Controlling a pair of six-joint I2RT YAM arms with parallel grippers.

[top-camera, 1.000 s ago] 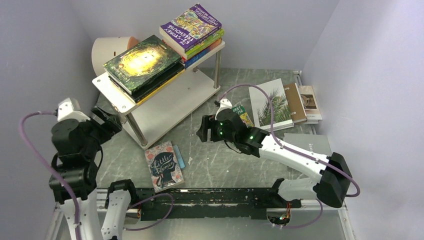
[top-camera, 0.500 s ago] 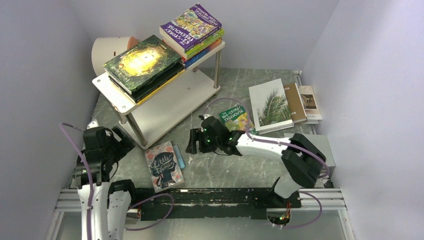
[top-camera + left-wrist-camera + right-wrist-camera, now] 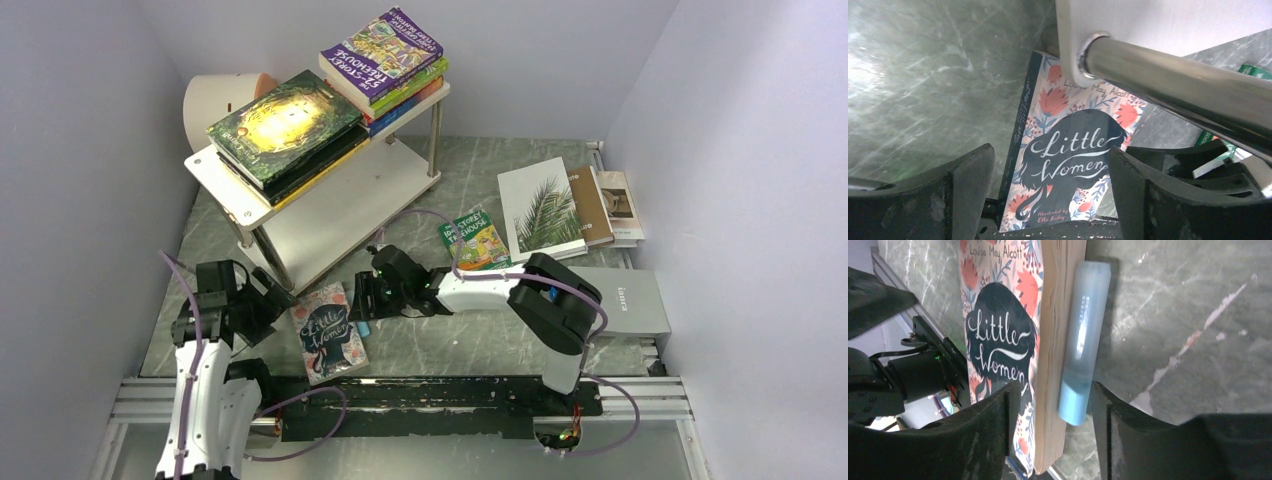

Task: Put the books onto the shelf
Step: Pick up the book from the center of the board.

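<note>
Two grippers flank the Little Women book (image 3: 328, 332), which lies flat and face up on the table (image 3: 450, 345), not on the shelf (image 3: 345, 210).

My left gripper (image 3: 1048, 155) hangs just left of the book. Its jaws are spread wide and hold nothing, and the cover shows between the fingers.

My right gripper (image 3: 1054, 390) stands at the book's right edge with its jaws partly apart. One finger is over the cover. The other is just outside the blue bar (image 3: 1083, 340), which lies flush against the book's page edge. Neither finger visibly clamps anything.

The shelf stands just beyond the book's far end. In the left wrist view a shelf post (image 3: 1173, 95) crosses above the book's upper corner. Beyond the book, on the upper board, lie a green-gold stack (image 3: 285, 125) and a Treehouse stack (image 3: 385, 55).

Well right of the book, on the table, lie a green paperback (image 3: 477, 240), a white palm-leaf book (image 3: 540, 210) and a grey book (image 3: 625, 300).
</note>
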